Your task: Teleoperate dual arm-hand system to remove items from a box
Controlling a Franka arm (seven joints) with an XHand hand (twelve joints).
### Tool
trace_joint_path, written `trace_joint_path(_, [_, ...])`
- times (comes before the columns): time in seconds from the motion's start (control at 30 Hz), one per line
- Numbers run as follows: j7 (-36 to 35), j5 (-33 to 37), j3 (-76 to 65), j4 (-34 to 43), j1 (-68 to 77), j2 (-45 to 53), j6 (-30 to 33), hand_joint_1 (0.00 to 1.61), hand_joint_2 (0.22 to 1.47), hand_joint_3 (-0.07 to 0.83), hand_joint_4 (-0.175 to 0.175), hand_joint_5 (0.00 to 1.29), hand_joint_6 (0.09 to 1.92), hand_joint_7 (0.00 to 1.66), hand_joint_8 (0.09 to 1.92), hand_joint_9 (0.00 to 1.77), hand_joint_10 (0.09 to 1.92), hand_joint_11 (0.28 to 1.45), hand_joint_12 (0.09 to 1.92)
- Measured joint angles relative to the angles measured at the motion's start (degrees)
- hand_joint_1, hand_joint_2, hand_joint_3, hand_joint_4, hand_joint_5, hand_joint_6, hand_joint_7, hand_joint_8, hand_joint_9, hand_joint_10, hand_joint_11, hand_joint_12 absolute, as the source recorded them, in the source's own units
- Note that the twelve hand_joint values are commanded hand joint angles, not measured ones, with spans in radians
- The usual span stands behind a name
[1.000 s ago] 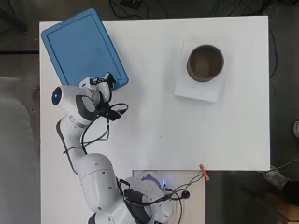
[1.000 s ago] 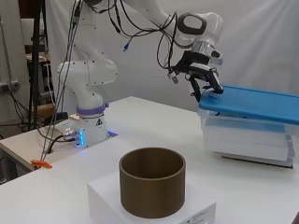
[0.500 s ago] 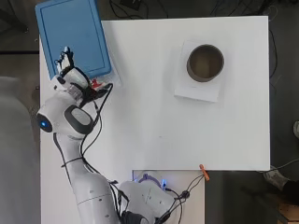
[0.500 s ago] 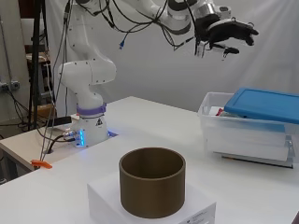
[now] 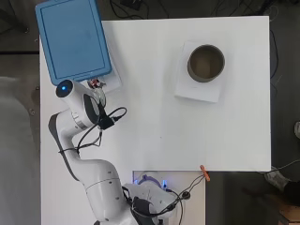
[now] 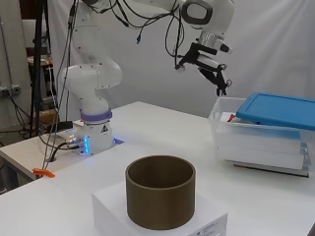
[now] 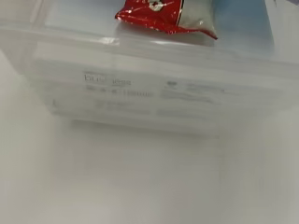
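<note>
Box point(image 6: 266, 142): clear walls, at the far left corner of the surface point(image 5: 154, 122) in the overhead view. Lid point(image 5: 72, 40): blue, slid sideways, covering most of the top; only a strip at the near end is open. Packet point(image 7: 166, 16): red, lying in that open strip, partly under the lid's edge.

Hand point(image 6: 214, 73): in the air just beside the open end, above the rim, touching nothing.

Cylinder point(image 5: 206, 62): brown, on a white block point(image 5: 197, 86) at the far right, well apart from the box. Bare surface lies between them.
</note>
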Motion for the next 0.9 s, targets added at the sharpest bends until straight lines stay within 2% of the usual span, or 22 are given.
trace_joint_path(0.07, [-0.57, 0.67, -0.45, -2.86, 0.41, 0.34, 2.35, 0.28, 1.20, 0.001, 0.096, 0.82, 0.09, 0.91, 0.35, 1.01, 0.29, 0.82, 0.09])
trace_joint_path(0.1, [-1.05, 0.79, -0.65, -3.66, 0.56, 0.88, 3.63, 0.28, 1.21, 0.000, 0.096, 0.80, 0.09, 0.77, 0.64, 0.88, 0.55, 0.83, 0.09])
trace_joint_path(0.13, [-1.63, 0.68, -0.81, -4.06, 0.74, 1.82, 5.09, 0.28, 1.21, -0.003, 0.101, 0.69, 0.32, 0.63, 0.96, 0.75, 0.89, 0.84, 0.09])
trace_joint_path(0.17, [-1.85, 0.21, -0.97, -4.05, 0.97, 3.00, 6.07, 0.27, 1.22, -0.002, 0.111, 0.55, 0.69, 0.53, 1.20, 0.65, 1.14, 0.85, 0.09])
trace_joint_path(0.2, [-1.86, -0.90, -1.37, -3.68, 1.35, 5.06, 7.05, 0.25, 1.22, -0.001, 0.118, 0.44, 0.98, 0.47, 1.35, 0.59, 1.29, 0.84, 0.09])
trace_joint_path(0.23, [-2.02, -1.77, -1.60, -3.41, 1.62, 6.45, 7.77, 0.23, 1.23, 0.000, 0.119, 0.38, 1.13, 0.45, 1.40, 0.56, 1.36, 0.84, 0.09])
trace_joint_path(0.27, [-2.77, -3.70, -1.92, -2.73, 2.01, 8.47, 9.07, 0.21, 1.23, 0.000, 0.111, 0.36, 1.14, 0.45, 1.38, 0.55, 1.35, 0.83, 0.09])
trace_joint_path(0.3, [-3.47, -5.13, -1.73, -2.33, 1.84, 9.23, 9.48, 0.20, 1.23, 0.000, 0.101, 0.38, 1.06, 0.47, 1.31, 0.55, 1.30, 0.82, 0.09])
trace_joint_path(0.37, [-5.51, -5.35, 0.87, -1.78, -0.69, 8.09, 9.44, 0.17, 1.23, 0.000, 0.077, 0.47, 0.77, 0.54, 1.08, 0.58, 1.13, 0.81, 0.09])
trace_joint_path(0.4, [-6.79, -4.21, 3.77, -1.37, -3.61, 6.57, 9.36, 0.15, 1.22, 0.000, 0.065, 0.52, 0.60, 0.58, 0.92, 0.60, 1.01, 0.80, 0.09])
trace_joint_path(0.47, [-9.22, -1.37, 11.39, -0.51, -12.05, 2.87, 9.18, 0.12, 1.21, 0.000, 0.035, 0.59, 0.27, 0.69, 0.49, 0.69, 0.59, 0.74, 0.09])
trace_joint_path(0.53, [-12.34, 2.23, 22.69, 1.24, -26.05, -2.50, 8.28, 0.15, 1.21, 0.000, 0.031, 0.66, 0.12, 0.69, 0.65, 0.71, 0.70, 0.77, 0.09])
trace_joint_path(0.57, [-13.70, 4.28, 28.10, 2.39, -33.63, -5.09, 7.45, 0.18, 1.22, 0.001, 0.026, 0.70, 0.09, 0.76, 0.53, 0.77, 0.58, 0.76, 0.09])
trace_joint_path(0.6, [-14.73, 6.58, 32.67, 3.66, -40.79, -7.50, 6.30, 0.22, 1.23, 0.000, 0.037, 0.77, 0.09, 0.88, 0.38, 0.89, 0.44, 0.76, 0.09])
trace_joint_path(0.63, [-15.28, 8.97, 36.68, 4.96, -48.01, -9.72, 5.09, 0.25, 1.23, 0.000, 0.066, 0.86, 0.09, 0.99, 0.27, 1.00, 0.35, 0.78, 0.09])
trace_joint_path(0.67, [-14.99, 11.02, 39.83, 6.03, -55.05, -11.45, 4.22, 0.27, 1.23, 0.000, 0.041, 0.81, 0.09, 1.03, 0.17, 1.06, 0.27, 0.78, 0.09])
trace_joint_path(0.7, [-14.15, 12.27, 41.84, 6.78, -60.77, -12.48, 3.65, 0.27, 1.23, 0.000, -0.002, 0.69, 0.09, 0.99, 0.09, 1.04, 0.17, 0.73, 0.09])
trace_joint_path(0.73, [-13.13, 13.23, 43.34, 7.61, -65.63, -13.23, 2.94, 0.26, 1.22, -0.001, -0.030, 0.59, 0.09, 0.94, 0.09, 1.00, 0.09, 0.68, 0.09])
trace_joint_path(0.77, [-12.25, 14.26, 44.71, 8.54, -69.75, -14.04, 1.86, 0.26, 1.22, -0.001, -0.042, 0.55, 0.09, 0.90, 0.09, 0.97, 0.09, 0.65, 0.09])
trace_joint_path(0.83, [-12.40, 15.80, 47.31, 10.04, -73.74, -15.45, -0.01, 0.27, 1.22, 0.000, -0.031, 0.58, 0.09, 0.94, 0.09, 1.00, 0.09, 0.66, 0.09])
trace_joint_path(0.9, [-13.85, 16.97, 52.19, 11.57, -74.82, -16.61, -1.91, 0.27, 1.22, 0.000, 0.013, 0.65, 0.09, 0.94, 0.09, 1.00, 0.09, 0.68, 0.09])
